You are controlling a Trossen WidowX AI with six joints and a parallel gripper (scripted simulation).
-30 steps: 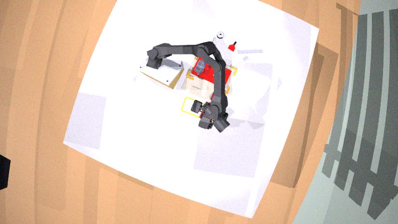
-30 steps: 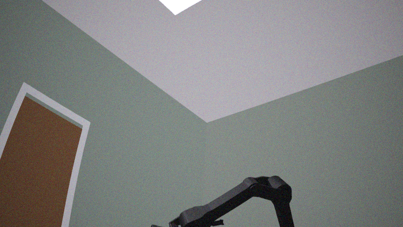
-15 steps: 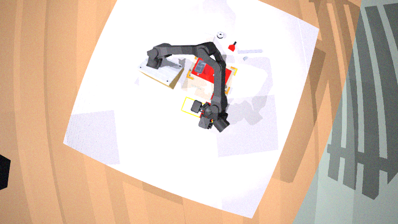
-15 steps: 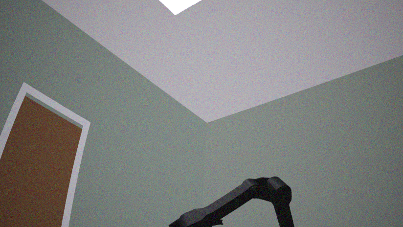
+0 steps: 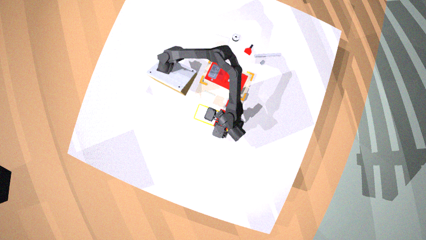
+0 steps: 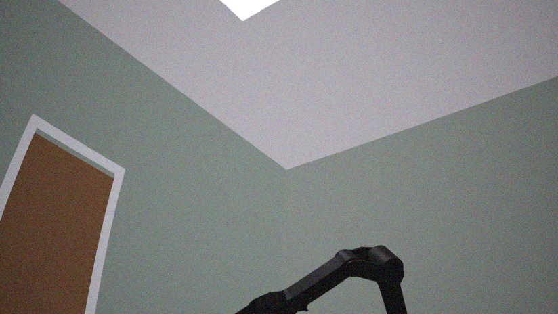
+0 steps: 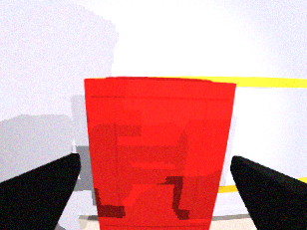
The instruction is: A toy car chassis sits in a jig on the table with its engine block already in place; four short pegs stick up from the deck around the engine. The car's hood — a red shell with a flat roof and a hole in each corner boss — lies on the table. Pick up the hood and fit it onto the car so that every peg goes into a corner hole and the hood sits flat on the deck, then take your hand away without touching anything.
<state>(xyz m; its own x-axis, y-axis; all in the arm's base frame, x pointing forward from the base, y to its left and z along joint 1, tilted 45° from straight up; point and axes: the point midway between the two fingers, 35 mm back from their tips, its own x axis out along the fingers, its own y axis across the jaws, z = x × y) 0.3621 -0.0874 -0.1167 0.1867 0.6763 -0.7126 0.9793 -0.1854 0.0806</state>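
Note:
The red hood [image 7: 159, 111] lies on the table, seen from above in the wrist view; only slivers show under the hand in the top view. My gripper [image 7: 156, 162] [image 5: 214, 122] is open and empty. Its fingertips stand on either side of the hood, with a gap at each side; their height relative to it is hard to judge. The red chassis [image 5: 218, 78] sits in the cream jig with orange corner brackets [image 5: 203, 81], partly under my arm. A grey, glassy-looking part [image 5: 213, 71] is on its left end. The pegs cannot be made out.
A yellow outline [image 5: 203, 121] [image 7: 274, 82] is beside the hood. Beyond the chassis are a ringed wheel [image 5: 236, 37], a small red piece with a dark stem [image 5: 247, 50], a pale bar [image 5: 268, 55] and a small grey block [image 5: 262, 62]. A sloped board [image 5: 178, 78] stands by the arm's base.

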